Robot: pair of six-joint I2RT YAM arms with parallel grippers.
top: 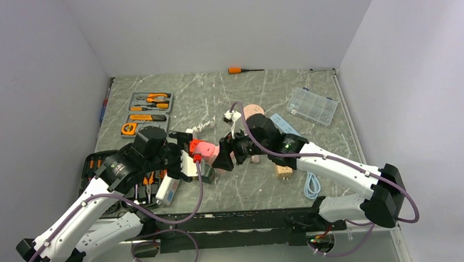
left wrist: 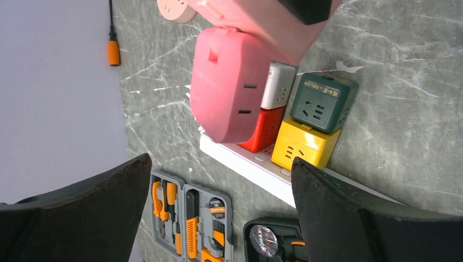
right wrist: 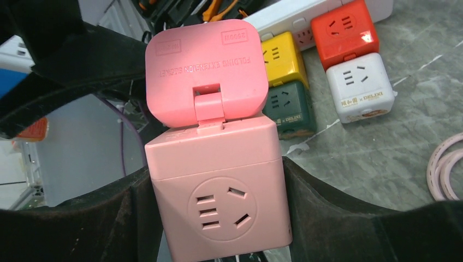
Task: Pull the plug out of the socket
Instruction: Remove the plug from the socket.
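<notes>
**Q:** What is shown, from the largest part down?

**A:** A grey marbled bench [top: 286, 85] carries the socket [left wrist: 240, 159], a long white strip lying near the left arm. A red cube [right wrist: 343, 30] and a yellow cube [right wrist: 281, 57] sit against the strip. A white cube [right wrist: 357, 87] and a green cube [right wrist: 286, 106] touch those two on their far sides. The left hand [left wrist: 221, 169] hangs over the strip, spread wide and gripping nothing. The right hand [right wrist: 215, 185] pinches the plug [right wrist: 218, 213], a pink cube, by two opposite side walls. The plug appears to be raised just beside the strip, but its prongs are hidden.

**Q:** How will the plug handle?

**A:** It is probably light and stiff, being moulded plastic with smooth faces that could slip under a weak pinch. The flat side walls of its body look like the best place to hold it. Its hinged lid [right wrist: 205, 71] stands open and would likely swing, so it is a poor place to grip. The strip looks light too and may lift with any plug pulled from it unless it is pressed down.

**Q:** What writing can be read?

**A:** The lid is embossed "FOLDING EXTENSION SOCKET". The white and green cubes are each marked "DELIXI". The small panels at the corners of the lid are too fine to read.
</notes>
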